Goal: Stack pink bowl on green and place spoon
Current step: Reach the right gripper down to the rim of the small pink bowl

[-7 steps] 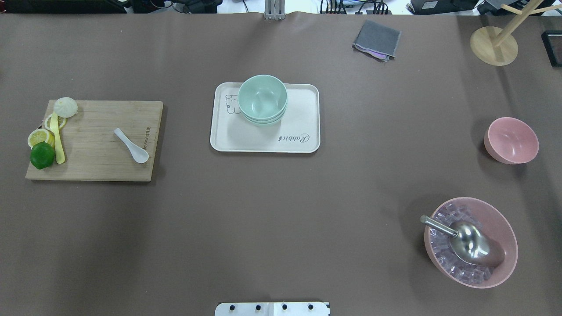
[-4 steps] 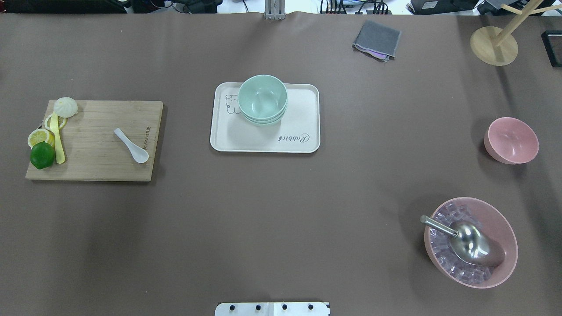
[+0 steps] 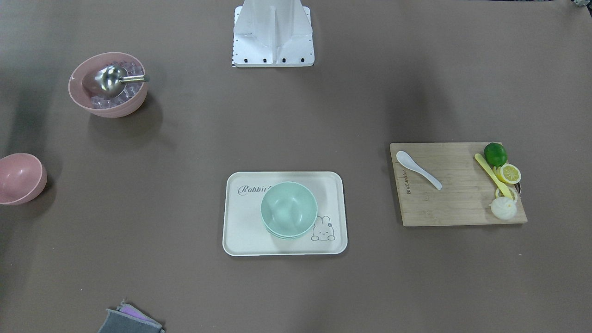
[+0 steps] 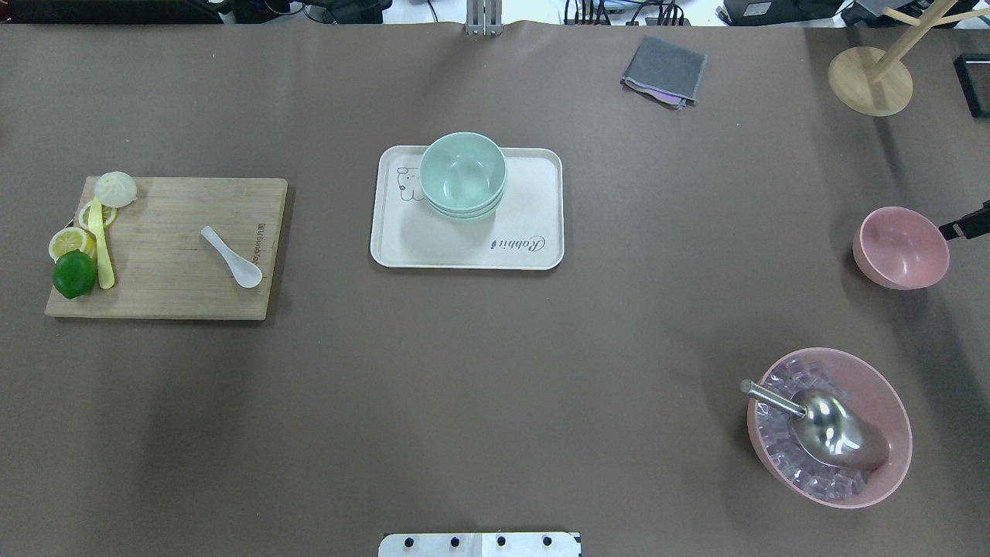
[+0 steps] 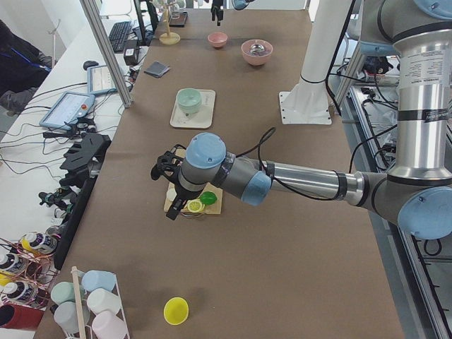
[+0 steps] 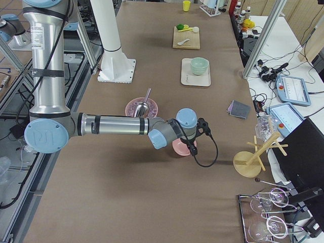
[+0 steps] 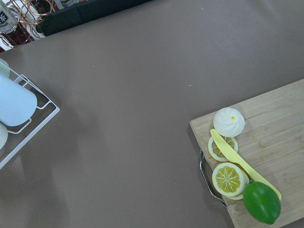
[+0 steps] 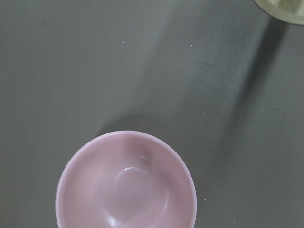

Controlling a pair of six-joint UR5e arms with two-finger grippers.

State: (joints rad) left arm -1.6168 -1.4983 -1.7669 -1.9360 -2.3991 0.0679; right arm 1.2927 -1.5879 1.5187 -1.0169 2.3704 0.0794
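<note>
Two pink bowls risk a mix-up: ice-filled large bowl (image 4: 889,394) versus the empty pink bowl (image 4: 901,247) at the table's right edge, right gripper (image 4: 963,227) hovering close. Finger spread, right gripper and left gripper (image 5: 167,194): cannot tell. Count: one cutting board (image 4: 166,247), one tray (image 4: 433,247), green bowls (image 4: 462,176) stacked on it (two at least), one spoon (image 4: 232,257) on the board.

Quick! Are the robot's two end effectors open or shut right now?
Left end effector: cannot tell.
Right end effector: cannot tell; it is near the pink bowl.

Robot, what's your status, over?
Status: right gripper at pink bowl, left gripper near cutting board; open or shut, can't tell. Bowl unstacked, spoon on board. Nothing before green bowls.
</note>
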